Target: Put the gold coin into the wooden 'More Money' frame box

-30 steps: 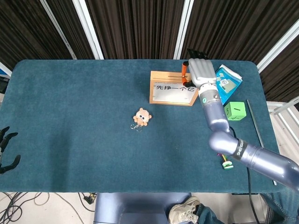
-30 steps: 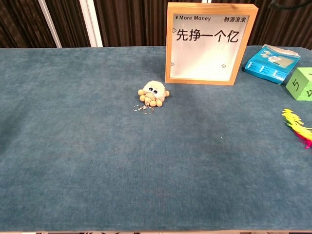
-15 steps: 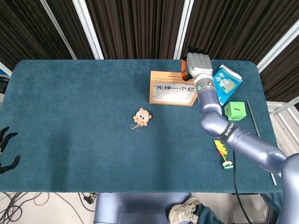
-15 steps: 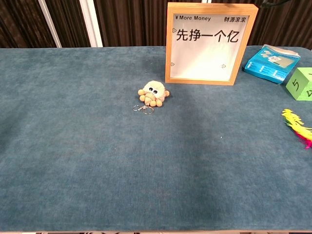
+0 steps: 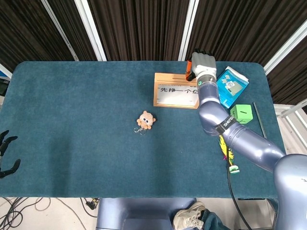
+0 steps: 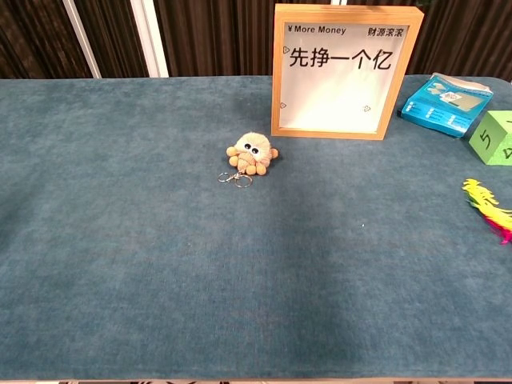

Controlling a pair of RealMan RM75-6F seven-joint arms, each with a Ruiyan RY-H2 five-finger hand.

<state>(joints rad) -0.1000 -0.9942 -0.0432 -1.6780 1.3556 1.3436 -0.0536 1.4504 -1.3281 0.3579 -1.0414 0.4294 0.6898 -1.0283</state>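
The right hand (image 5: 202, 64) had drawn back behind the 'More Money' frame box (image 5: 177, 90) — fingers curled, contents hidden; left hand (image 5: 5, 154) stayed spread.

Right arm (image 5: 240, 141) glossy blue-grey, black band (white lettering); right hand (image 5: 202, 63) grey; left hand (image 5: 5, 153) black.

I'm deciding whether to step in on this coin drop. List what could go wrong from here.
1. The right hand hovers at the upright wooden 'More Money' frame box, near its top right corner; a nudge could tip it over.
2. No gold coin is visible; only something orange shows at the hand, so a miss behind the frame might go unseen.
3. The blue packet lies close beside the right forearm and could get swept.
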